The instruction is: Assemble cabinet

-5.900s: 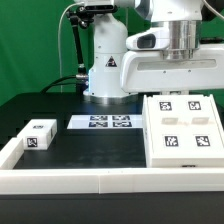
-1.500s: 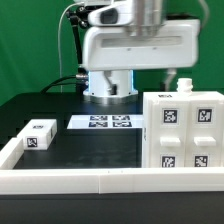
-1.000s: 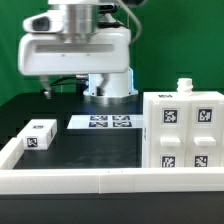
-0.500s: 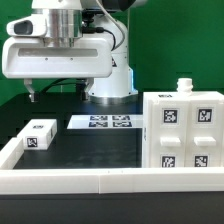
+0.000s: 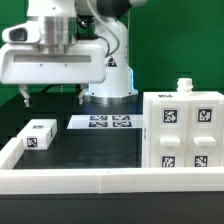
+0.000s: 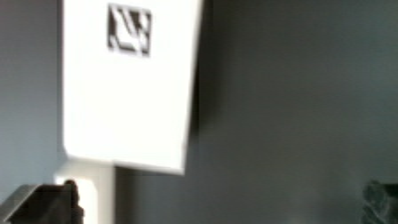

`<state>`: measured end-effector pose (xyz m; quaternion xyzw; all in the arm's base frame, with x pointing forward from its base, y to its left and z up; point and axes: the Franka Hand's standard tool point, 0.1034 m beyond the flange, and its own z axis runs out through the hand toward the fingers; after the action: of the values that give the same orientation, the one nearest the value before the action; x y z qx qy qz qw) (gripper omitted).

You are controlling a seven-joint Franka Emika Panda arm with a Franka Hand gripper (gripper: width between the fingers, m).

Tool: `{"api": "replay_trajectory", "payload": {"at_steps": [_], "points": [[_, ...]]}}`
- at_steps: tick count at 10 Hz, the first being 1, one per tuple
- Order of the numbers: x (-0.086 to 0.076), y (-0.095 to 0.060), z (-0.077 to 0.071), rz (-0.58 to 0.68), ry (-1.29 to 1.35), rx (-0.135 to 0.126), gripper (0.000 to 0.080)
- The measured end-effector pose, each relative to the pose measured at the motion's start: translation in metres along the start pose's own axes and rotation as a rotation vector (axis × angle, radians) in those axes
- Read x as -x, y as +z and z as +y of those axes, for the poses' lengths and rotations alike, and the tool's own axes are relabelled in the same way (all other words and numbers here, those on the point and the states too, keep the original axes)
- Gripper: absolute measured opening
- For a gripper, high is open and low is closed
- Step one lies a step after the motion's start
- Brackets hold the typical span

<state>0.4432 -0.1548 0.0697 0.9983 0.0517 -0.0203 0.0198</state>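
The cabinet (image 5: pixel 181 131) stands upright at the exterior view's right, its tagged drawer blocks facing the camera and a small white knob (image 5: pixel 183 86) on top. A small white tagged cube (image 5: pixel 38 135) lies at the left. My gripper (image 5: pixel 53 96) hangs above and behind the cube, apart from it, open and empty. In the wrist view the gripper (image 6: pixel 214 205) shows only dark fingertips (image 6: pixel 45 203) at the two edges, wide apart, with a white tagged part (image 6: pixel 134 80) below; I cannot tell which part it is.
The marker board (image 5: pixel 105 123) lies flat in the middle, in front of the robot base (image 5: pixel 110 80). A low white wall (image 5: pixel 100 181) borders the black table along the front and left.
The cabinet went from lying tilted to standing upright. Since then my gripper has swung from behind the cabinet to the exterior view's left, over the small cube's side. Cabinet and cube have stayed still in the last second.
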Motion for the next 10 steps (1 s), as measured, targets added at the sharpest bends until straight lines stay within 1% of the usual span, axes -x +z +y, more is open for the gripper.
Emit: {"api": "replay_trajectory", "payload": {"at_steps": [2, 4, 5, 7, 10], "points": [[0.014, 0.018, 0.018, -0.013, -0.002, 0.011, 0.0796], [0.024, 0.030, 0.029, -0.033, -0.006, 0.013, 0.0796], [0.026, 0.034, 0.032, -0.041, -0.001, 0.013, 0.0796], [0.027, 0.038, 0.032, -0.047, -0.002, 0.014, 0.0796], [0.028, 0.044, 0.028, -0.059, -0.010, 0.013, 0.0796]]}}
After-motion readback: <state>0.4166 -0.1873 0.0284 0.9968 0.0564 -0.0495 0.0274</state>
